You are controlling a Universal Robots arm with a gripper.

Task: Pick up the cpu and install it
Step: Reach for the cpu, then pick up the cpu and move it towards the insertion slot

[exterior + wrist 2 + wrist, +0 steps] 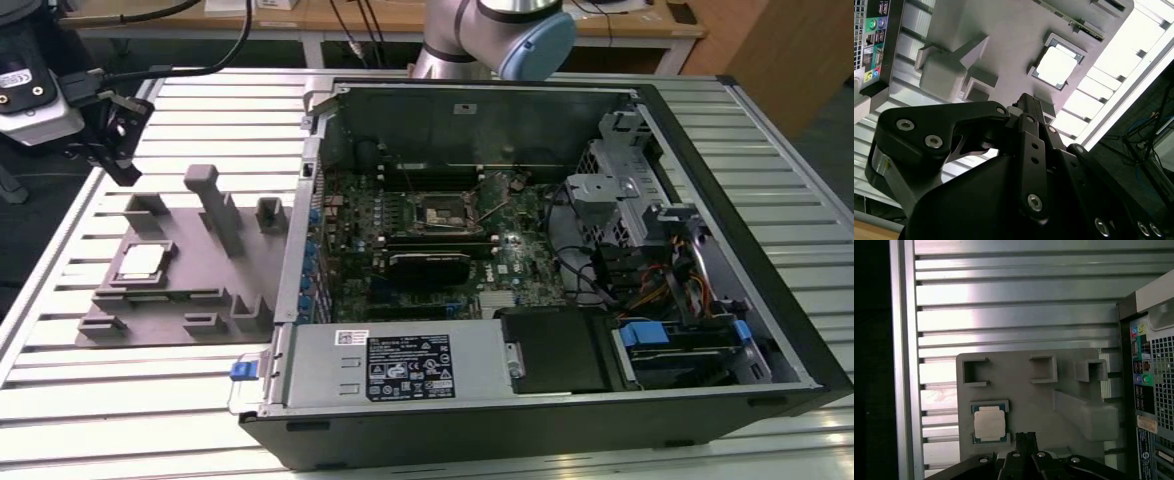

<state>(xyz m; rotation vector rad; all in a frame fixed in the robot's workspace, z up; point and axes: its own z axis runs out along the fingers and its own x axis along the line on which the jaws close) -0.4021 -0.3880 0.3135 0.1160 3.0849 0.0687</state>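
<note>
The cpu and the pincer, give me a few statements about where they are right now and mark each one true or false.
1. The cpu lies in a recess of the grey fixture. True.
2. The pincer holds the cpu. False: the pincer is empty and apart from the cpu, which rests on the fixture.
3. The computer case stands open. True.
4. The cpu is already inside the case. False: it lies outside the case, on the fixture.
5. The fixture is on the exterior view's right of the case. False: it is on the exterior view's left.
</note>
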